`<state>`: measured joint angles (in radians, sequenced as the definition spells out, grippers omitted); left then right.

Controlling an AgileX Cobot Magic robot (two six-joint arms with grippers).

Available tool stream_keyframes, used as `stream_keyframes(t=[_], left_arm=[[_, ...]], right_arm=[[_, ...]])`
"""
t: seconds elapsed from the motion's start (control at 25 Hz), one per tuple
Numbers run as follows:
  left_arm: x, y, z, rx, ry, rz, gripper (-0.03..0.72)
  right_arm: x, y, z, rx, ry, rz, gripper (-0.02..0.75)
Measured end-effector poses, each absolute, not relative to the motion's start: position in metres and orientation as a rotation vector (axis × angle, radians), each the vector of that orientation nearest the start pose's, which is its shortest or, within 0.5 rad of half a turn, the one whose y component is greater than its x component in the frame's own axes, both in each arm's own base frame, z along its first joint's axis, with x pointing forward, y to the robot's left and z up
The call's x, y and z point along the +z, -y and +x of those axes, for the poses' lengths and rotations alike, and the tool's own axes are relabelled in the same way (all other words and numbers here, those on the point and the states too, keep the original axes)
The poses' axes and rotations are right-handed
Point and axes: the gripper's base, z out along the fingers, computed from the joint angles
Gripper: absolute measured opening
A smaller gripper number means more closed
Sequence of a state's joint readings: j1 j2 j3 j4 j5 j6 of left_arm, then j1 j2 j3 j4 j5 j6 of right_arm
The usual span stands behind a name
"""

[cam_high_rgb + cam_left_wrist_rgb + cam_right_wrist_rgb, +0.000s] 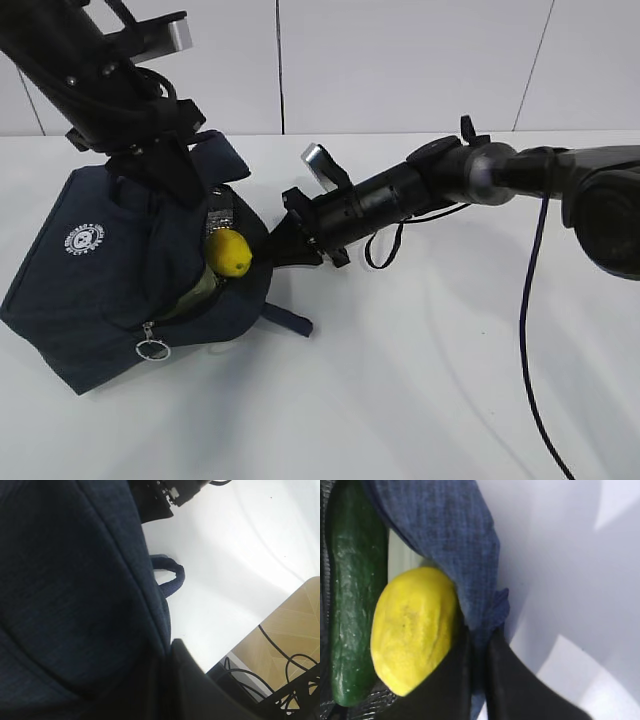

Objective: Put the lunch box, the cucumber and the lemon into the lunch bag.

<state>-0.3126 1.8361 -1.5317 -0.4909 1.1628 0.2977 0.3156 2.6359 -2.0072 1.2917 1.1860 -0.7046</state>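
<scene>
The navy lunch bag (90, 290) lies on the white table at the left, its mouth facing right. The yellow lemon (231, 253) sits in the mouth, with a pale green strip (198, 292) below it, the lunch box or the cucumber. In the right wrist view the lemon (412, 630) lies beside the dark green cucumber (355, 595), and a pale sliver (400, 555) behind them may be the lunch box. My right gripper (277, 240) (479, 645) is shut on the bag's right rim fabric (445, 535). My left gripper (190, 185) (167, 652) is shut on the bag's upper fabric (75, 580).
The bag's zipper ring pull (153, 350) hangs at its front edge, and one loop handle (288, 320) (170, 575) lies on the table. A black cable (530, 330) runs down the right side. The table edge and floor cables (295, 625) show in the left wrist view.
</scene>
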Motion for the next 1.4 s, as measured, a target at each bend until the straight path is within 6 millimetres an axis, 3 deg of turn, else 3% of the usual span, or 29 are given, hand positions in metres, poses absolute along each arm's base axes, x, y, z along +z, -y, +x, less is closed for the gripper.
stream_keyframes(t=[0.12,0.56,1.04,1.4], left_arm=[[0.273,0.154,0.350,-0.687,-2.805,0.651,0.004],[0.273,0.154,0.350,-0.687,-2.805,0.651,0.004],[0.277,0.161,0.350,-0.802,-2.774,0.600,0.004],[0.287,0.173,0.353,-1.015,-2.647,0.520,0.003]], right_arm=[[0.079,-0.236,0.459,1.659,-2.510,-0.482,0.031],[0.087,-0.234,0.461,1.652,-2.489,-0.493,0.022],[0.159,-0.207,0.472,1.566,-2.411,-0.500,0.021],[0.222,-0.170,0.467,1.335,-2.474,-0.525,0.020]])
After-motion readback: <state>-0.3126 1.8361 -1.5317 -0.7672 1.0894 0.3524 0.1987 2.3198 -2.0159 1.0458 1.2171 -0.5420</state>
